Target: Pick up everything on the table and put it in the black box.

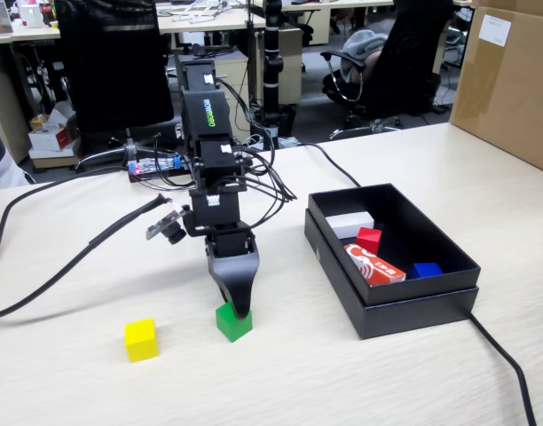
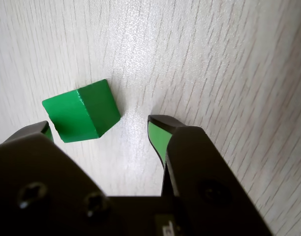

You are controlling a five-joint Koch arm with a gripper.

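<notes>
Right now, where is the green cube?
In the fixed view the green cube sits on the table under the open gripper, right of the yellow cube.

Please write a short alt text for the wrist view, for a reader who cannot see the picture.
The open gripper hangs just above the table, with a green cube lying tilted between its two black fingers, close to the left one. Nothing else shows on the pale wood-grain surface.

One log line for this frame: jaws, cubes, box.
gripper: jaws open, straddling green cube | yellow cube: on table | red cube: in black box
</notes>
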